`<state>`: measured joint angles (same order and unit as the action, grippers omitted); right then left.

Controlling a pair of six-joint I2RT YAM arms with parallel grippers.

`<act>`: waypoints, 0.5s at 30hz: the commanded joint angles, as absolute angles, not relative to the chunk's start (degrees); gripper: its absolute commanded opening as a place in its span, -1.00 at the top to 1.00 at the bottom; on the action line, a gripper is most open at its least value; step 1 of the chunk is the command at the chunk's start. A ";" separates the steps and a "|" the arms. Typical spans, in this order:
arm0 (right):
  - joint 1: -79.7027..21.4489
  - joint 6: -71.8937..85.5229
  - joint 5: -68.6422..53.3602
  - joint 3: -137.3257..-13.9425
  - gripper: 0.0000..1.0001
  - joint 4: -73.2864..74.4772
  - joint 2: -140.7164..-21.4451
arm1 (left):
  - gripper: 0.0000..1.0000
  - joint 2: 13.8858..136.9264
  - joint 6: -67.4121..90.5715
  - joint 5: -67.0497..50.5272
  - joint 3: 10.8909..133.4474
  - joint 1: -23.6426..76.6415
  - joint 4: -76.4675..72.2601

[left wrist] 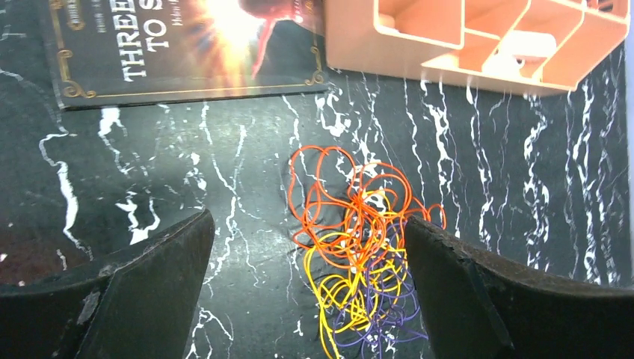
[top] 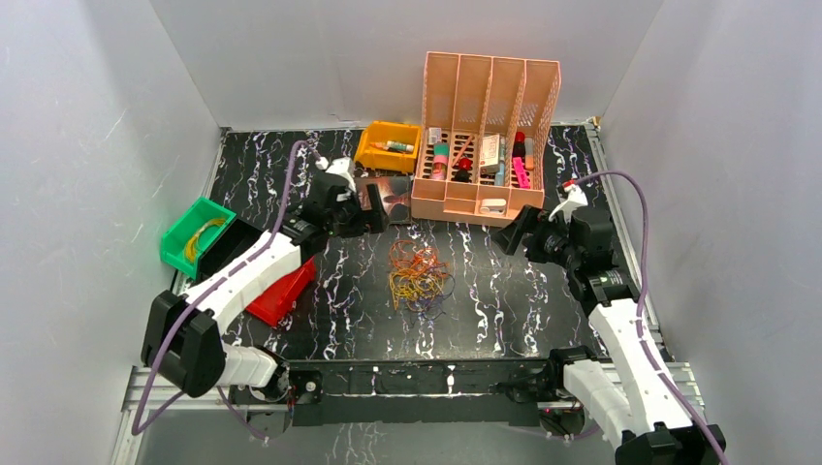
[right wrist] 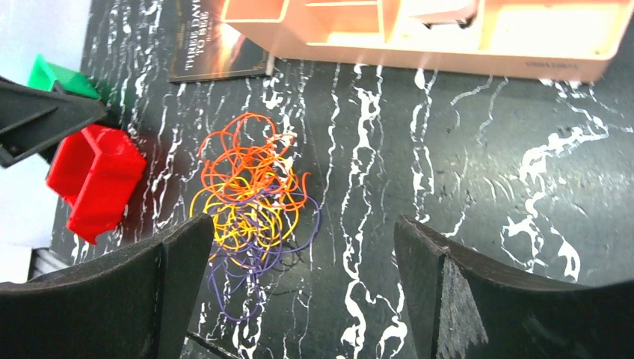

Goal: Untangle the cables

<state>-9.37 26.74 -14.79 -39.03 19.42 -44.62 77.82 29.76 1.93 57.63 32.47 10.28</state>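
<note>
The cables [top: 419,276] lie as one tangled heap of thin orange, yellow and dark purple loops on the black marbled table [top: 504,310], at its middle. The left wrist view has the cables [left wrist: 359,254] orange at the far side, with yellow and purple nearer. My left gripper [top: 371,208] hovers behind and left of the heap, open and empty; seen from its wrist, the left gripper [left wrist: 308,221] frames the heap without touching it. My right gripper [top: 517,232] hangs open to the heap's right. The right gripper [right wrist: 304,223] holds nothing, with the cables [right wrist: 250,194] off its left finger.
A peach divided organizer [top: 490,199] with small items stands at the back, a yellow bin [top: 388,145] to its left. A glossy book [top: 388,199] lies in front of that bin. A green bin [top: 194,232] and a red bin [top: 281,295] sit at the left.
</note>
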 commanded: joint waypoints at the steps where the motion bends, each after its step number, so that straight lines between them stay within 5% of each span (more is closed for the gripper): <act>1: -9.41 23.09 -21.17 -43.17 -0.97 14.98 -46.13 | -0.97 72.87 33.46 -1.06 55.95 29.30 9.25; 15: -36.66 21.12 -1.96 -48.12 -0.95 13.16 -56.51 | -0.95 69.96 29.11 -5.61 52.92 25.71 7.84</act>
